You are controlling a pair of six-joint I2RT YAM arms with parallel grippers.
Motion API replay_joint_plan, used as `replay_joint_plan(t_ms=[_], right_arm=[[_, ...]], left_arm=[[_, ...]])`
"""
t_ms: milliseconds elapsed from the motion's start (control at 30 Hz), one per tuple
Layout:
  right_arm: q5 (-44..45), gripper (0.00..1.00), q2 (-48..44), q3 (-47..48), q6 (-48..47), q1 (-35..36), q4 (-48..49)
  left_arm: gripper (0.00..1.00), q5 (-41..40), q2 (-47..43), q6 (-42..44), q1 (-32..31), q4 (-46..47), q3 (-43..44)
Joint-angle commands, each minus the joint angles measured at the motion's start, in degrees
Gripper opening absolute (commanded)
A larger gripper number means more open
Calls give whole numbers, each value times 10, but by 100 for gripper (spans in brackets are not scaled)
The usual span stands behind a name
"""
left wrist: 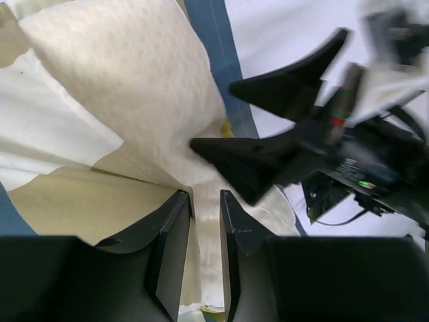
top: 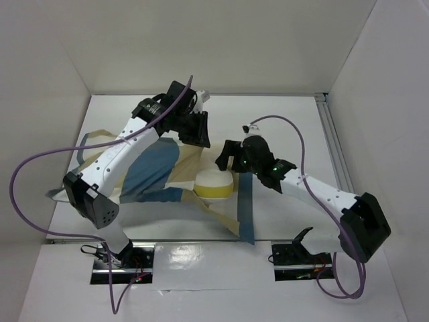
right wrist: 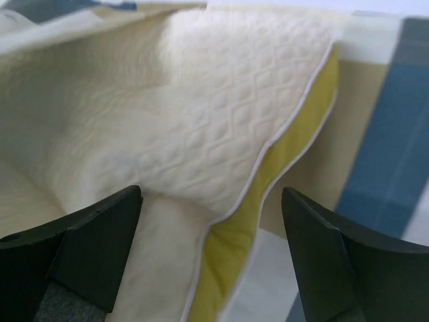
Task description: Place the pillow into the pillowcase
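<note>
Two arms of mine reach out over the white desk (top: 288, 134). The pillowcase (top: 153, 171) lies spread on the desk, mostly under my left arm. It has big blue, tan and cream squares. The pillow (top: 214, 182) pokes out at the right side of the pillowcase, near the middle of the desk. Only its cream end with a yellow stripe shows from above. The pillowcase hides the rest.

My left end effector (left wrist: 204, 201) has its fingers almost together. A thin strip of bumpy cream cloth shows through the gap, and it looks like the pillow. A tan flap of the pillowcase lies just beside one finger.

My right end effector (right wrist: 213, 201) has its fingers wide apart. It sits right over the pillow, and the yellow edge runs between the fingers. I cannot tell if the fingers touch the pillow. Seen from my left wrist, the right end effector is close by, dark and a bit blurry.
</note>
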Motion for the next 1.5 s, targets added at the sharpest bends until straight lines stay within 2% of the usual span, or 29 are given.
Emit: replay_joint_plan(t_ms=[0,100,167,233,300,333,367,467,600,700,733,767,833,867,900,1000,1167,1333,1400,1467], right_arm=[[58,93,-56,31,-50,-26,-97],[52,93,-76,26,-66,-80,-108],[43,90,-70,20,-71,-93,-108],[24,82,-52,20,-71,-112,-108],[17,80,-34,40,-85,-117,-108],[29,82,-3,55,-93,-117,-121],[44,88,16,73,-99,-117,-131],[36,94,100,152,-117,-147,-148],[-73,100,174,217,-130,-158,-121],[-112,100,223,239,-124,-158,-80],[-150,94,238,254,-124,-158,-75],[-166,83,263,254,-118,-165,-59],[-181,39,272,261,-111,-165,-46],[-175,10,272,248,-105,-156,-39],[-165,0,265,238,-97,-156,-30],[-143,0,219,188,-92,-143,-25],[-137,0,124,66,-53,-103,-20],[-159,0,95,13,-3,17,9],[-164,0,103,20,2,74,9],[-170,0,97,27,-3,101,9]], left_arm=[[38,-28,22,-5,-2,25,33],[38,-62,28,-15,-2,12,33],[38,-70,33,-15,-2,7,33],[38,-89,34,-15,-2,2,27],[38,-104,34,-15,-2,-18,27],[43,-118,40,-10,-2,-26,27],[45,-126,48,-10,-2,-34,27],[48,-172,54,-29,-2,-47,20],[48,-243,35,-82,3,-53,-54],[49,-266,21,-120,32,-42,-113],[50,-266,21,-125,42,-31,-161],[50,-250,12,-125,63,2,-184],[50,-213,12,-117,84,38,-238],[50,-176,18,-109,99,59,-251],[49,-158,28,-94,99,75,-257],[48,-123,76,-79,105,95,-230],[45,-81,197,-52,105,95,-106],[43,-98,267,-35,105,50,35],[43,-123,273,-30,105,13,100],[43,-147,258,-25,105,12,118]])
